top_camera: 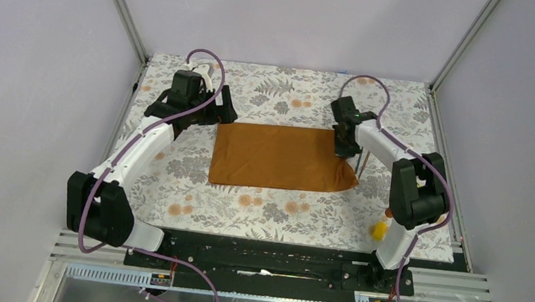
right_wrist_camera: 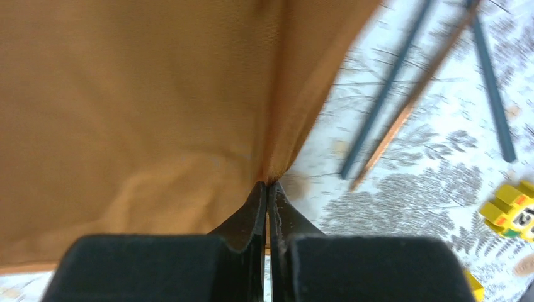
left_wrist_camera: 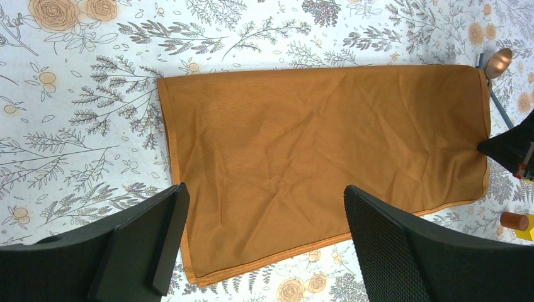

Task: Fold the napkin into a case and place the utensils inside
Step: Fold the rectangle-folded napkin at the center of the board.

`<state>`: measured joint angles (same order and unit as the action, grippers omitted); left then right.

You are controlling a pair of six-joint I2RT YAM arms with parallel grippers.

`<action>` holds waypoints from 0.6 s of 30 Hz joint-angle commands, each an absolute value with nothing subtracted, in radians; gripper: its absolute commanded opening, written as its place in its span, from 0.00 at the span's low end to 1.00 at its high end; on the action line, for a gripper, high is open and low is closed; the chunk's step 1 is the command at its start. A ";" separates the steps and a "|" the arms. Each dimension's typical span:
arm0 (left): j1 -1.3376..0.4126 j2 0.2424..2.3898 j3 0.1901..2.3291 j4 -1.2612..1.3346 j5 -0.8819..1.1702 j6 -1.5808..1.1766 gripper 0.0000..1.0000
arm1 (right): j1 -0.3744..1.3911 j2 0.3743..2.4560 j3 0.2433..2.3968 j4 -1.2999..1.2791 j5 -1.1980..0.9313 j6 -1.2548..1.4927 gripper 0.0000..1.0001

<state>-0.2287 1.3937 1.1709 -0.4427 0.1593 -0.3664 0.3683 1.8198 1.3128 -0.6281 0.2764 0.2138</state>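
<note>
The orange-brown napkin (top_camera: 279, 157) lies flat as a wide rectangle on the floral tablecloth; it also shows in the left wrist view (left_wrist_camera: 321, 151). My left gripper (top_camera: 225, 113) hovers open over the napkin's far left corner, its jaws wide apart and empty (left_wrist_camera: 267, 214). My right gripper (top_camera: 345, 150) is shut on the napkin's right edge, pinching a raised peak of cloth (right_wrist_camera: 267, 184). The utensils (right_wrist_camera: 384, 94), slim dark handles and a copper-coloured one, lie just right of the napkin. The spoon's copper bowl (left_wrist_camera: 499, 60) shows past the napkin's far right corner.
A yellow block (top_camera: 379, 229) lies near the right arm's base and shows in the right wrist view (right_wrist_camera: 511, 211). A small brown cylinder (left_wrist_camera: 514, 220) lies beside it. Metal frame posts and grey walls enclose the table (top_camera: 171, 178).
</note>
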 commanded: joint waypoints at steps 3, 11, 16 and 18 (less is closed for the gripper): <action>-0.225 1.363 1.174 -0.395 0.166 -0.364 0.99 | 0.583 1.923 1.539 -0.665 0.114 0.258 0.00; -0.220 1.335 1.175 -0.403 0.123 -0.359 0.99 | 0.763 2.192 1.882 -0.627 -0.138 0.325 0.00; -0.184 1.309 1.166 -0.401 0.083 -0.376 0.99 | 0.802 2.297 1.990 -0.540 -0.262 0.387 0.00; -0.165 1.304 1.165 -0.402 0.084 -0.384 0.99 | 0.808 2.312 1.992 -0.500 -0.278 0.406 0.00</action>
